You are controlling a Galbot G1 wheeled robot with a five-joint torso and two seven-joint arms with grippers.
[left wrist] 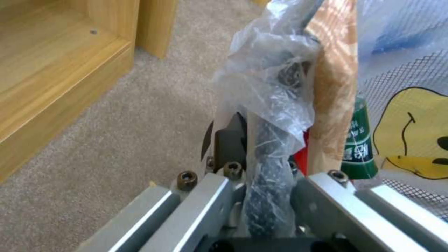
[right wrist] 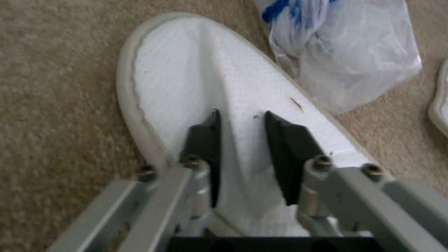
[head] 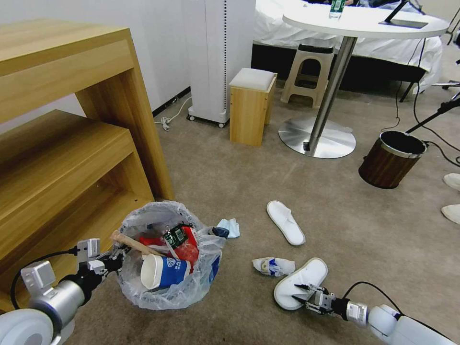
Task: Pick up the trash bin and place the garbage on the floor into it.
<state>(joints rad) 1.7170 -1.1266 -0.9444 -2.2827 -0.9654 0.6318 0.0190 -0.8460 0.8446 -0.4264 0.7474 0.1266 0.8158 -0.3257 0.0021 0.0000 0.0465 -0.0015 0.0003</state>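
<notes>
The right pincer point(head: 301, 293) sits low at the near right of the head view, closing over the white fabric of the near slipper point(head: 301, 282); in the right wrist view its two dark fingers point(right wrist: 285, 150) stand apart on either side of a raised ridge of the slipper's upper. This slipper lies flat on the floor point(head: 249, 177), its long axis running from near-left to far-right, the rounded end toward the robot's left. Just beside it, on the far-left side, lies a crumpled clear wrapper with blue print point(head: 273, 266). A second slipper point(head: 285, 222) rests farther off, apart from the first, its long axis angled from far-left to near-right.

The left pincer point(head: 114, 254) is at the near left, closed on the rim of the trash bin point(head: 167, 287); the left wrist view shows the black mesh rim and crinkled plastic liner point(left wrist: 268, 105) caught between its jaws. The bin is beside the foot of the wooden shelf unit point(head: 72, 158); whether it rests on the carpet cannot be told. Inside it lie a blue-white paper cup point(head: 163, 271) on its side with its mouth toward the robot's left, red wrappers point(head: 189, 249), a wooden stick point(head: 132, 243) slanting across the rim, and a small green-labelled bottle point(left wrist: 358, 147). A light-blue mask point(head: 230, 226) lies on the floor just beyond the bin.
</notes>
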